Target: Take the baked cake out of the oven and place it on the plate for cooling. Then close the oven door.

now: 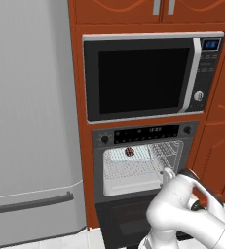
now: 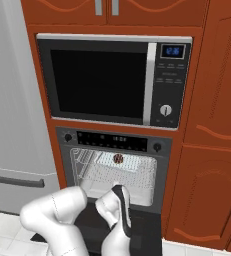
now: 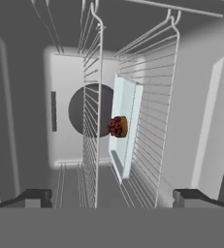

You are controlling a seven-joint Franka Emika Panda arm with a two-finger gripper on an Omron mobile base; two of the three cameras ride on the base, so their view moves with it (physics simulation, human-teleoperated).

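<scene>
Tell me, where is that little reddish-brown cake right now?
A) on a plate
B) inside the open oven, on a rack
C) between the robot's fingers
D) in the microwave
B: the cake sits on a wire rack inside the oven, whose door hangs open; the gripper is open and short of it.

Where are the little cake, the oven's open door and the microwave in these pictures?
baked cake point(image 3: 117, 126), hand view, its reddish-brown middle.
oven door point(image 2: 148, 235), right base view, bare black panel beside the arm.
microwave point(image 1: 143, 80), left base view, dark door window.
</scene>
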